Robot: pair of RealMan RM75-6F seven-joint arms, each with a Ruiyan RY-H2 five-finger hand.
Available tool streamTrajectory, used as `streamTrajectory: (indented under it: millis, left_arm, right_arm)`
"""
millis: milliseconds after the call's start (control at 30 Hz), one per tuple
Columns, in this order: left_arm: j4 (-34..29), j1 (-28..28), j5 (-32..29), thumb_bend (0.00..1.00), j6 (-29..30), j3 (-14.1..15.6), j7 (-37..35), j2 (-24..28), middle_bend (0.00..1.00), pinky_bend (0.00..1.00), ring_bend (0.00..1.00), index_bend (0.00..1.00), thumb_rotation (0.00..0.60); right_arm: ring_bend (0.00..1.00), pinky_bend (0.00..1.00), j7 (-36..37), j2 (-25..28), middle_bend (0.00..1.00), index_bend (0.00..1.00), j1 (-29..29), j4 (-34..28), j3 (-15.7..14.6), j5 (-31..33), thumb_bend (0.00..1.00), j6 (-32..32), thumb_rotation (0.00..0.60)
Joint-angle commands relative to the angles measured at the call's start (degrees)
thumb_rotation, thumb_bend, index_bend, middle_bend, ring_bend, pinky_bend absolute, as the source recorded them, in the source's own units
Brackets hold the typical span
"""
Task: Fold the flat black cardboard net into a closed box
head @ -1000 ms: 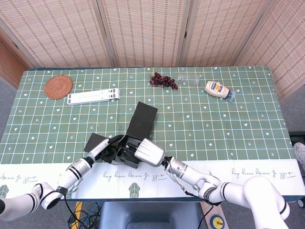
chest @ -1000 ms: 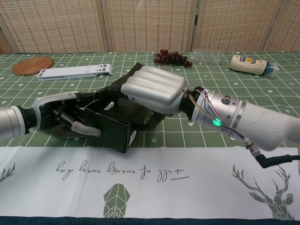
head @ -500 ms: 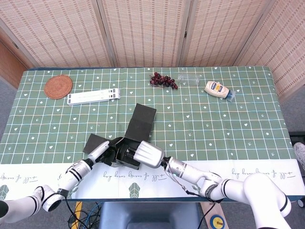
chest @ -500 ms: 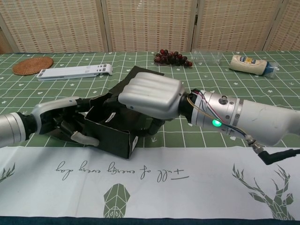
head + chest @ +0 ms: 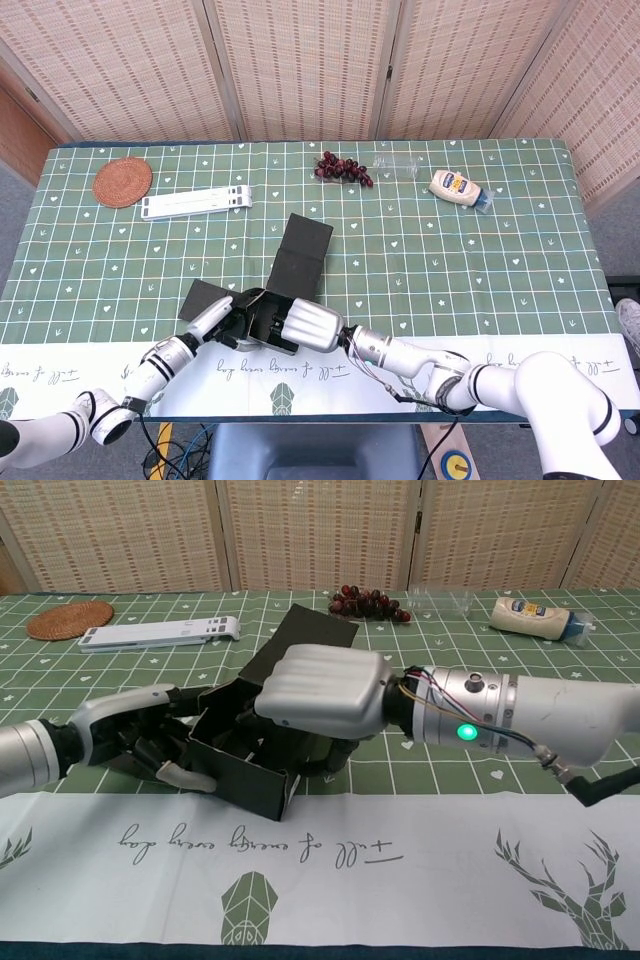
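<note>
While the black cardboard net [image 5: 250,765] sits half-folded near the table's [image 5: 480,260] front edge, the left hand [image 5: 140,735] grips its left wall. The right hand [image 5: 320,692] covers the top, fingers curled into it; its hold cannot be told.

one black cardboard net [image 5: 300,258], one woven coaster [image 5: 122,182], one white stand [image 5: 197,203], one grape bunch [image 5: 343,168], one clear bottle [image 5: 402,166], one mayonnaise bottle [image 5: 459,187]

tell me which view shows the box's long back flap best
The head view: from above, the whole back flap of the black box lies plain beyond both hands. The chest view shows only its foreshortened far end, rising behind the right hand, which hides the rest.
</note>
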Motion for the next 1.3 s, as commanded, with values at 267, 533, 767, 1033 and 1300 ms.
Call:
streamTrajectory:
  millis: [267,533,767,1033,1300]
  left_arm:
    - [-0.6,-0.2,0.0,0.15,-0.3,0.0,-0.5,0.1,0.17,0.93,0.63,0.15,0.600]
    - [-1.3,-0.2,-0.2,0.15,-0.5,-0.1,-1.1,0.5,0.17,0.93,0.63,0.15,0.600]
    - [-1.7,-0.3,-0.4,0.15,-0.8,-0.2,-0.7,0.5,0.17,0.93,0.63,0.15,0.600]
    - [-3.0,-0.3,-1.0,0.15,-0.8,-0.7,1.1,1.1,0.17,0.93,0.63,0.14,0.600]
    - [-6.3,-0.2,-1.9,0.14,-1.4,-1.0,6.5,2.8,0.10,0.93,0.61,0.06,0.600]
  right_arm:
    - [0.79,1.00,0.6,1.2,0.44,0.42,2.4,-0.9,-1.1,-0.6,0.48,-3.4,0.600]
    - [0.81,1.00,2.2,1.6,0.62,0.61,3.3,-1.0,-1.2,-0.6,0.57,-3.5,0.600]
    - [0.82,1.00,3.5,2.4,0.74,0.72,3.5,-1.5,-1.7,-0.8,0.62,-2.9,0.600]
    - [0.82,1.00,2.0,4.2,0.42,0.39,2.2,-3.6,-1.5,0.3,0.51,-1.6,0.600]
    - [0.77,1.00,-3.4,7.5,0.17,0.00,-0.6,-8.9,-0.3,4.0,0.50,-1.4,0.600]
